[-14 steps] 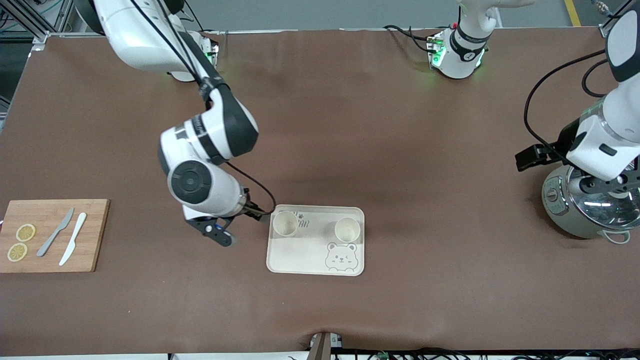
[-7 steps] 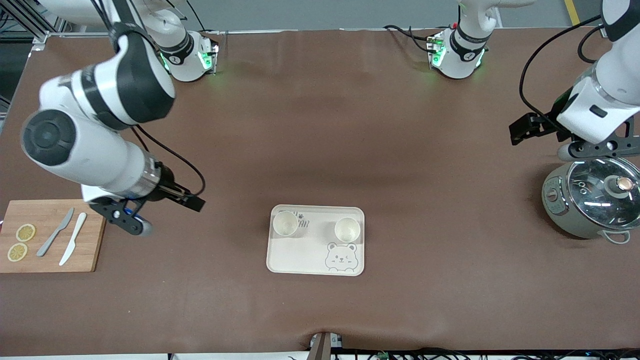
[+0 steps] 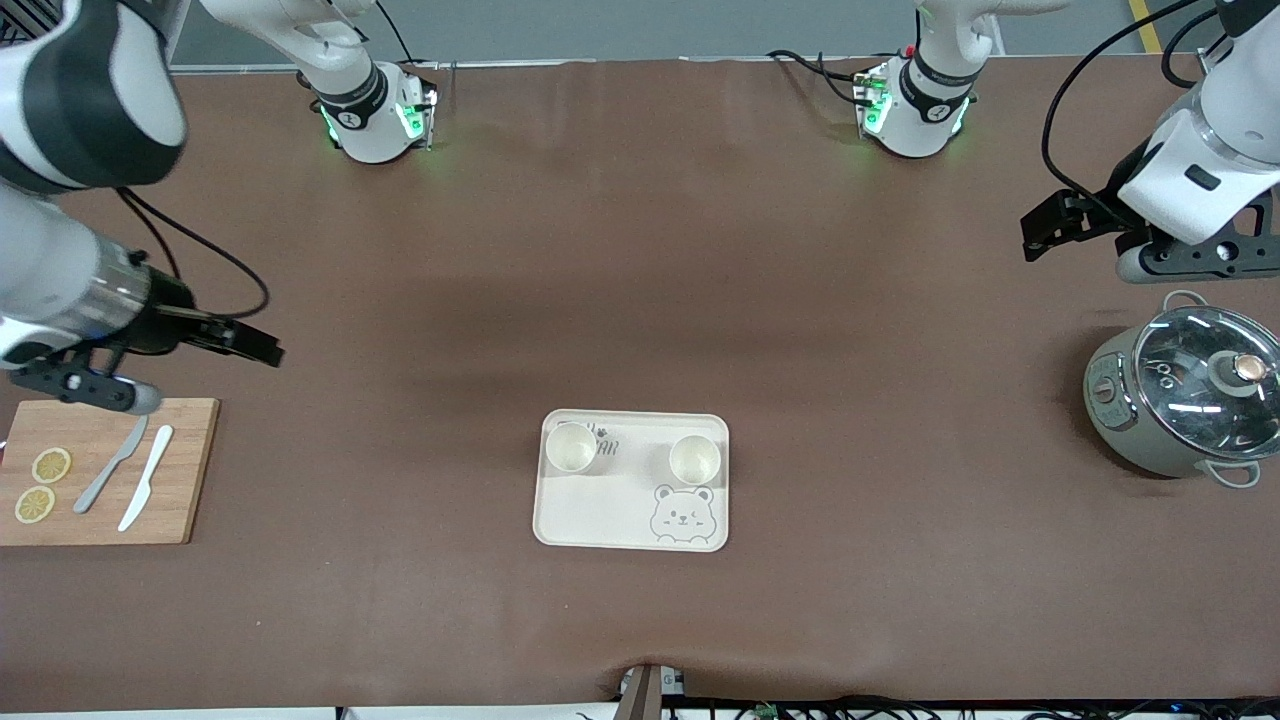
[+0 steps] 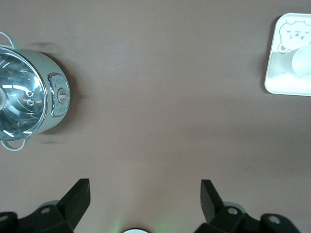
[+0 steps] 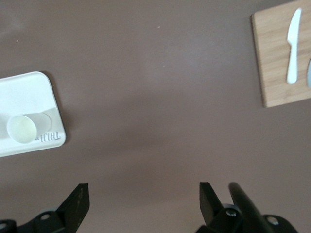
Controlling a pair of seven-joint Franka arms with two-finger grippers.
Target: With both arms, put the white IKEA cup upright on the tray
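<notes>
Both arms had pulled back from the tray (image 3: pixel 632 505). From the front, two white cups (image 3: pixel 571 446) stood upright on it; you only needed to keep clear. Left wrist view: left tool (image 4: pixel 146 194) wide open, empty, near the pot (image 4: pixel 29 99). Right wrist view: right tool (image 5: pixel 144 196) likewise, by the cutting board (image 5: pixel 277 73).

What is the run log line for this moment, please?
cups: two upright on tray | left tool: open, over bare table by pot | right tool: open, near cutting board
</notes>
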